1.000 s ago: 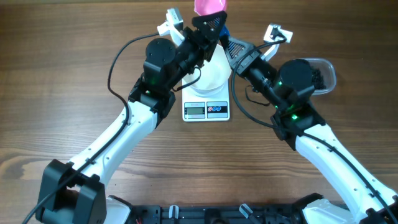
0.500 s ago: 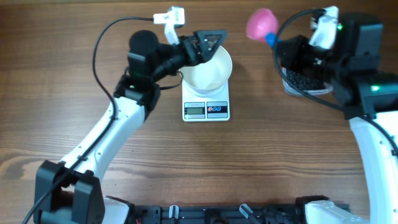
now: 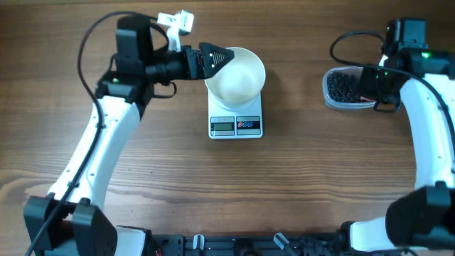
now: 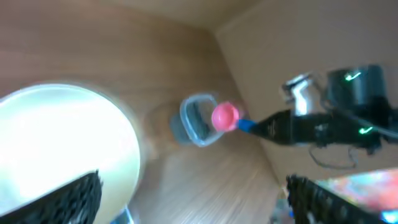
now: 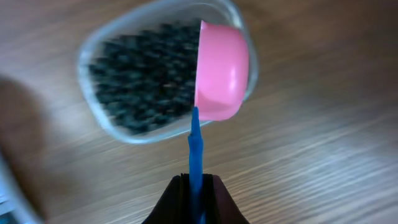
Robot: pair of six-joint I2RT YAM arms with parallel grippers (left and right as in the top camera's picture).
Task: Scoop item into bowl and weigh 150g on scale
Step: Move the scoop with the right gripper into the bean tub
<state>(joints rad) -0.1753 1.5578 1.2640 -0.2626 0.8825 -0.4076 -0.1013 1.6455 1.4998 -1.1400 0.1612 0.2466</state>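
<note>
Now my right end effector point(image 5: 195, 186) holds the scoop by the beads.
It is pinched shut on the blue handle of the pink scoop point(image 5: 221, 71). The handle points straight out from me to the clear tub point(image 5: 107, 127). The black beads point(image 5: 143, 81) lie just left of the cup, so I think I should dip that way. My left end effector point(image 3: 213, 58) is wide and empty by the white bowl point(image 3: 242, 75) on the scale point(image 3: 236, 125), well apart from the tub.

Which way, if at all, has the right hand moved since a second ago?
Yes. Overhead, the right hand, holding the pink scoop, has swung rightward, away from the scale, to the clear tub of black beads.
</note>
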